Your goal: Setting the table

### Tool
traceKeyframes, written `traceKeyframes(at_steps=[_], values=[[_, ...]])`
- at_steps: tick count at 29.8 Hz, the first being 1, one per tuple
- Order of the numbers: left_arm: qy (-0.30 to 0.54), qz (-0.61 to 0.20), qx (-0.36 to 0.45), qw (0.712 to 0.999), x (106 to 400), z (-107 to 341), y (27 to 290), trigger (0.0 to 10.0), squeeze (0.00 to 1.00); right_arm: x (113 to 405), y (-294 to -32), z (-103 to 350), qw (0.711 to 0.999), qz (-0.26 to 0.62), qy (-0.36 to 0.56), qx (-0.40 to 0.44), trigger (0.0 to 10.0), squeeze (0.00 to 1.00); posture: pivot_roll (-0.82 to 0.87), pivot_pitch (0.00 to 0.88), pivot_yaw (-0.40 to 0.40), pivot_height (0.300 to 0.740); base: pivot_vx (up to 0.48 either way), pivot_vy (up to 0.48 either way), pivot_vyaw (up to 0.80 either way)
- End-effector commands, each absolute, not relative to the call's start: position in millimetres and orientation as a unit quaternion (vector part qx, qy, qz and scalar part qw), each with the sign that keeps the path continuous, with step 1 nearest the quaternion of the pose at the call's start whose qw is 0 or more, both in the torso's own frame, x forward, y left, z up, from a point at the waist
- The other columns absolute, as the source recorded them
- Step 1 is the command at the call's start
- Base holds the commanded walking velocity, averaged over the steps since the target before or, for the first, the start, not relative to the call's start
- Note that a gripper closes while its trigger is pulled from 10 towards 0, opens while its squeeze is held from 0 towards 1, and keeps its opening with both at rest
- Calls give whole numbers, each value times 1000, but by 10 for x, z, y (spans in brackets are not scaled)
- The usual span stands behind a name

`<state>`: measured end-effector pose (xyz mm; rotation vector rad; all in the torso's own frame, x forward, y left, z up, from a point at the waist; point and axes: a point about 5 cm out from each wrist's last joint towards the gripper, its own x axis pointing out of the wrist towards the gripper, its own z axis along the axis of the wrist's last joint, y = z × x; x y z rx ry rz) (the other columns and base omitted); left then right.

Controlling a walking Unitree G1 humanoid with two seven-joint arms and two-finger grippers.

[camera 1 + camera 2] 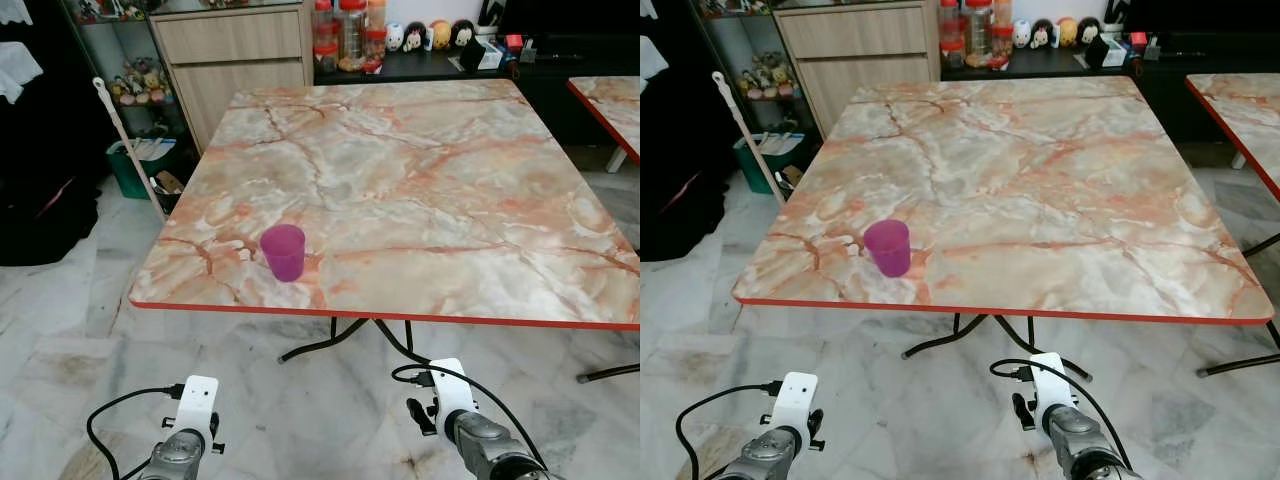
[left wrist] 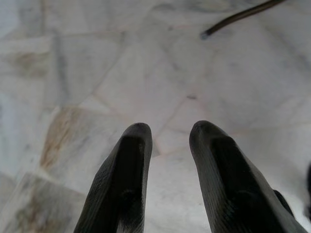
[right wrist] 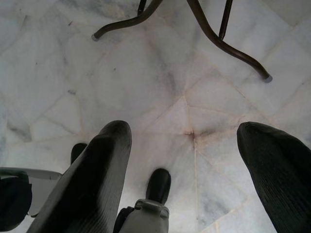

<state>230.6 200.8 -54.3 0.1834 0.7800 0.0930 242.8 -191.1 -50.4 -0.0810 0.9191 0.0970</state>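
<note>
The purple cup (image 1: 283, 251) is standing upright near the left front edge of the marble table (image 1: 420, 180). The left gripper (image 2: 167, 141) and right gripper (image 3: 189, 145) are hanging low over the floor, fingers apart, holding nothing.

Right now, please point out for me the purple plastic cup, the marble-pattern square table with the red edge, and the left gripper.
purple plastic cup (image 1: 284, 252), left eye view, middle of its side wall.
marble-pattern square table (image 1: 420, 190), left eye view, bare top.
left gripper (image 2: 168, 133), left wrist view, midway between fingertips.
</note>
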Motion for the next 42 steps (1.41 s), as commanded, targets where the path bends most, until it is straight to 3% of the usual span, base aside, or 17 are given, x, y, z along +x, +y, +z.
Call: traceKeyframes(at_steps=[1, 12, 13, 15, 20, 24, 26, 32, 36, 38, 42], values=[[392, 75, 85, 913, 2252, -575, 2045, 10000, 0, 2412, -1891, -517, 892, 51, 447, -38, 10000, 0, -8, 64, 61, 740, 0, 0, 0], [360, 189, 109, 907, 2204, -549, 2125, 10000, 0, 2400, -1887, -525, 891, 54, 449, -38, 10000, 0, 3, 72, 68, 740, 0, 0, 0], [319, 218, 132, 913, 2431, -305, 2434, 10000, 0, 2398, -1887, -527, 891, 55, 450, -37, 10000, 0, 3, 72, 68, 740, 0, 0, 0], [272, 254, 144, 917, 2598, -40, 2698, 10000, 0, 2397, -1886, -527, 890, 55, 450, -38, 10000, 0, 3, 68, 70, 740, 0, 0, 0], [236, 280, 152, 918, 2639, 114, 2788, 10000, 0, 2396, -1886, -528, 890, 56, 451, -38, 10000, 0, 3, 68, 70, 740, 0, 0, 0], [219, 275, 141, 926, 2666, 150, 2767, 10000, 0, 2396, -1886, -528, 890, 57, 451, -39, 10000, 0, 6, 61, 69, 740, 0, 0, 0], [160, 252, 111, 948, 2766, 303, 2698, 10000, 0, 2396, -1885, -527, 890, 58, 450, -39, 10000, 0, 6, 61, 69, 740, 0, 0, 0], [38, 265, 102, 958, 2967, 802, 2659, 10000, 0, 2396, -1888, -527, 890, 58, 450, -39, 10000, 0, 5, 43, 68, 740, 0, 0, 0], [-73, 213, 67, 972, 3209, 1329, 2463, 10000, 0, 2392, -1890, -529, 890, 59, 451, -40, 10000, 0, 3, 35, 68, 740, 0, 0, 0], [-84, 203, 61, 974, 3241, 1405, 2423, 10000, 0, 2392, -1890, -530, 890, 59, 451, -40, 10000, 0, 3, 35, 68, 740, 0, 0, 0], [-106, 102, -14, 989, 3438, 1704, 2096, 10000, 0, 2393, -1889, -529, 889, 59, 451, -40, 10000, 0, 1, 31, 69, 740, 0, 0, 0]])
